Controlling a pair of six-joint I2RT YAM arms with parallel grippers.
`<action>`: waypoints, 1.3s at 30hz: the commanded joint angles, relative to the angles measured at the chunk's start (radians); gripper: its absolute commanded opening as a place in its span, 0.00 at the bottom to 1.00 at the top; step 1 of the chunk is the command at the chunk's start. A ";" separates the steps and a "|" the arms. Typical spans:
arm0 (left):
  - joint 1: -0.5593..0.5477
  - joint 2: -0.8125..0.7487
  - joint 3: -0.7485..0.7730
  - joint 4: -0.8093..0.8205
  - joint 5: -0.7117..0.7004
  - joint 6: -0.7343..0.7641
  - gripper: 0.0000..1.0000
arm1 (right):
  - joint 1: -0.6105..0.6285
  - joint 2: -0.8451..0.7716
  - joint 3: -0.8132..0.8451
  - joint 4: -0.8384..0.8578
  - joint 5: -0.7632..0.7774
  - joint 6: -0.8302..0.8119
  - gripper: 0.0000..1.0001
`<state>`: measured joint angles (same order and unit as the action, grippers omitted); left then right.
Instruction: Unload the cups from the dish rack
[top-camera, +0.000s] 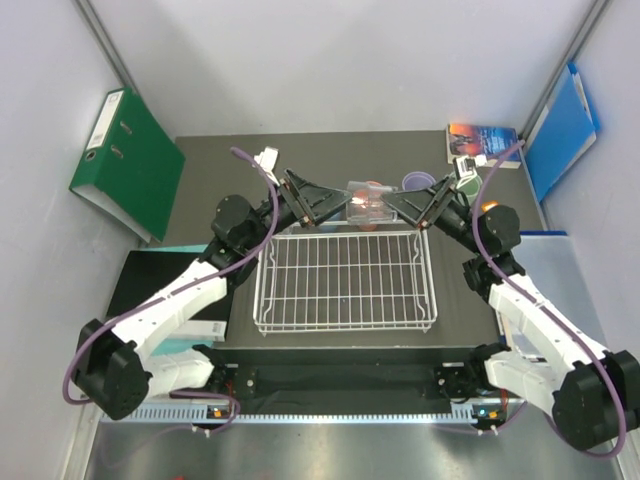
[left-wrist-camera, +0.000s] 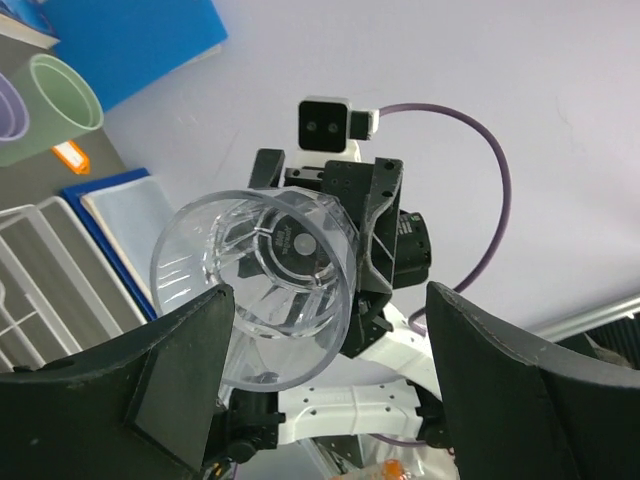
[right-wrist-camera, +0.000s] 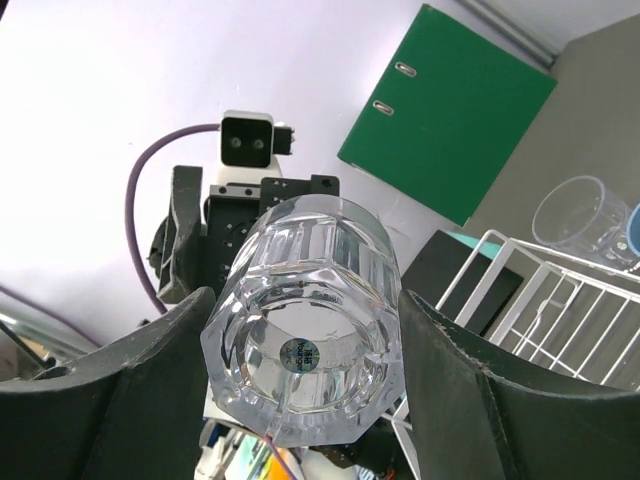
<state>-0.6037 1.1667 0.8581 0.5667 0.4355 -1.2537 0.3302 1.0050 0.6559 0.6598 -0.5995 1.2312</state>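
Note:
A clear faceted glass hangs in the air over the far edge of the white wire dish rack, which shows no cups inside. My right gripper is shut on it; in the right wrist view the glass has its base toward the camera and sits between both fingers. My left gripper faces it with the jaws wide open. In the left wrist view the glass mouth lies beside one finger, far from the other. A lilac cup stands behind the rack.
A green cup and the lilac cup stand on the table. Another clear glass stands beyond the rack. A green binder leans at the left, a blue folder and a book at the back right.

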 joint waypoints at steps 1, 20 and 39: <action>0.002 0.033 -0.016 0.165 0.077 -0.067 0.80 | 0.018 0.033 0.047 0.139 -0.039 0.030 0.00; -0.022 0.122 0.018 0.202 0.132 -0.067 0.00 | 0.036 0.063 0.051 0.118 -0.102 0.004 0.01; 0.125 0.187 0.615 -1.120 -0.409 0.503 0.00 | 0.036 -0.046 0.467 -1.115 0.409 -0.620 1.00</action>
<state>-0.4835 1.2583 1.2346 -0.0628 0.3317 -0.9806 0.3576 0.9600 1.0248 -0.1360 -0.3874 0.7822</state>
